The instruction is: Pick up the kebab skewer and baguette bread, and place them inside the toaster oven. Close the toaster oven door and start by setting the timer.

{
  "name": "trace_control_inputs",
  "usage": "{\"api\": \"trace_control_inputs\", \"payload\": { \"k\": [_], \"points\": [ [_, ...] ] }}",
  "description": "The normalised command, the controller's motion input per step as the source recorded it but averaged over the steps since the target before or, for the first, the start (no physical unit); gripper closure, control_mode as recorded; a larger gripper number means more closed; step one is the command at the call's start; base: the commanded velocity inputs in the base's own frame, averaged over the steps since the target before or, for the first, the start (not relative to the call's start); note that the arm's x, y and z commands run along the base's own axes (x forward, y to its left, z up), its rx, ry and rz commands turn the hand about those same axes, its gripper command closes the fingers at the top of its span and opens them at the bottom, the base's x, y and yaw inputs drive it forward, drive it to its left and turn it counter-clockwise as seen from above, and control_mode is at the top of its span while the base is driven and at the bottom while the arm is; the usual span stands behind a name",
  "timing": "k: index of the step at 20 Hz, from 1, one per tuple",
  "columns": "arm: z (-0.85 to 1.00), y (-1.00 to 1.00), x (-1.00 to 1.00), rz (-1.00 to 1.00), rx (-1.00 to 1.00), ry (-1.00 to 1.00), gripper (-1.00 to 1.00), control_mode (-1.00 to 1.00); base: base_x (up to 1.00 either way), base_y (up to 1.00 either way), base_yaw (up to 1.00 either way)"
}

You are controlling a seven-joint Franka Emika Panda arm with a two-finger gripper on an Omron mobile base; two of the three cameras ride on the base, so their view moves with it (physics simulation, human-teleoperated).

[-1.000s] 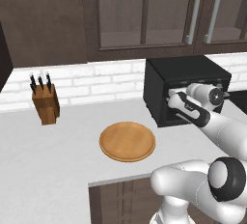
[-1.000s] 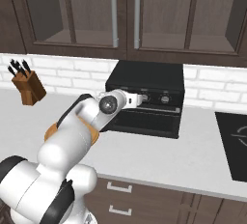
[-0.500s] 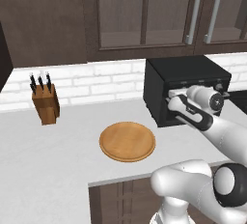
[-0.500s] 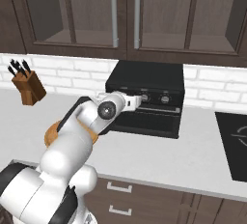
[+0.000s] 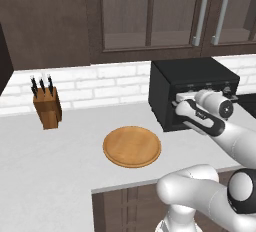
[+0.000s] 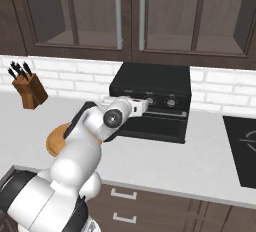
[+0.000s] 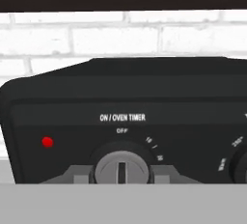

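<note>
Hand view: timer knob (image 7: 121, 169) slot vertical, toward OFF.

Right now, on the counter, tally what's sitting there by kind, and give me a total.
Toaster oven: 1
Round wooden plate: 1
Knife block: 1
Total: 3

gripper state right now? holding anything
gripper: closed on the timer knob of the toaster oven, one finger at each side.
</note>
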Motion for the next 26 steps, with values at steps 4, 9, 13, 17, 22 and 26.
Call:
{"api": "trace_control_inputs", "payload": {
  "k": [4, 9, 13, 17, 22, 26],
  "points": [
    [0.01, 0.01, 0.27, 0.00, 0.00, 0.00, 1.00, -1.00, 0.00, 0.00, 0.00],
    [0.00, 0.09, 0.42, 0.00, 0.00, 0.00, 1.00, -1.00, 0.00, 0.00, 0.00],
    [0.00, 0.03, 0.11, 0.00, 0.00, 0.00, 1.00, -1.00, 0.00, 0.00, 0.00],
    [0.00, 0.00, 0.00, 0.00, 0.00, 0.00, 1.00, -1.00, 0.00, 0.00, 0.00],
    [0.00, 0.00, 0.00, 0.00, 0.00, -0.01, 1.00, -1.00, 0.00, 0.00, 0.00],
    [0.00, 0.00, 0.00, 0.00, 0.07, 0.00, 1.00, -1.00, 0.00, 0.00, 0.00]
  ]
}}
